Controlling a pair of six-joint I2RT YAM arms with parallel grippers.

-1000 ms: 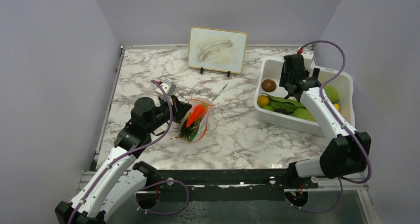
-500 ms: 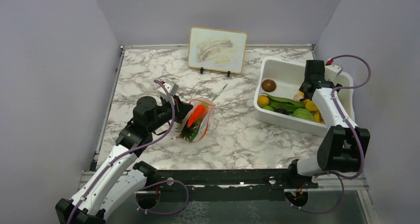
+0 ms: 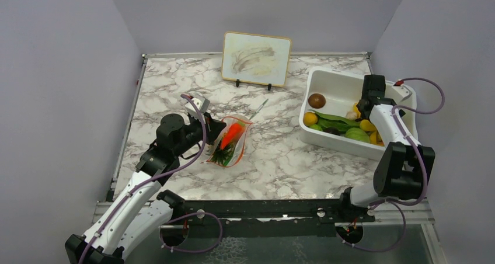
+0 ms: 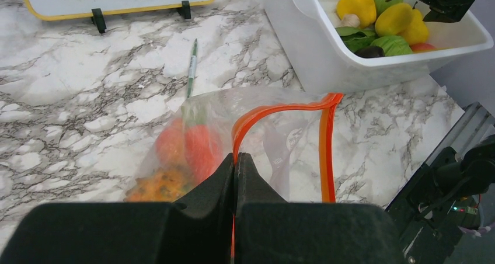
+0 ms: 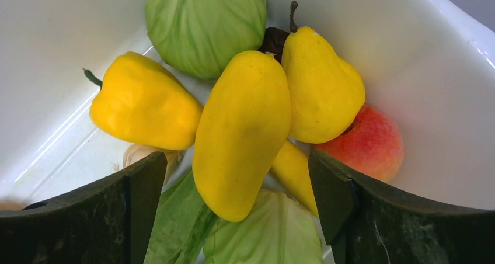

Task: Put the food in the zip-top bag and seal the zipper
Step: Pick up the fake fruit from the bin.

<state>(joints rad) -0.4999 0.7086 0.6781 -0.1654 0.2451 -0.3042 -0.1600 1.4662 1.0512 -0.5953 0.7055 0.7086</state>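
The clear zip-top bag (image 3: 229,143) lies on the marble table with a red carrot-like piece (image 4: 201,149) and a spiky orange pineapple (image 4: 159,186) inside. Its mouth gapes, edged by the red-orange zipper (image 4: 274,107). My left gripper (image 4: 235,159) is shut on the zipper strip at the bag's near edge; it also shows in the top view (image 3: 217,128). My right gripper (image 5: 236,159) is open inside the white bin (image 3: 327,139), its fingers straddling a yellow mango (image 5: 242,129). Around the mango lie a yellow pepper (image 5: 140,109), a yellow pear (image 5: 321,89), a red peach (image 5: 368,144) and green leaves (image 5: 274,235).
A brown round fruit (image 3: 317,100) and an orange fruit (image 3: 310,118) sit at the bin's left end. A thin grey-green pen (image 3: 258,108) lies beyond the bag. A framed board (image 3: 257,58) stands at the table's back. Walls close in on left, right and back.
My right gripper moved from the bin's middle to its right side, over the yellow fruits. My left gripper and the bag have hardly moved.
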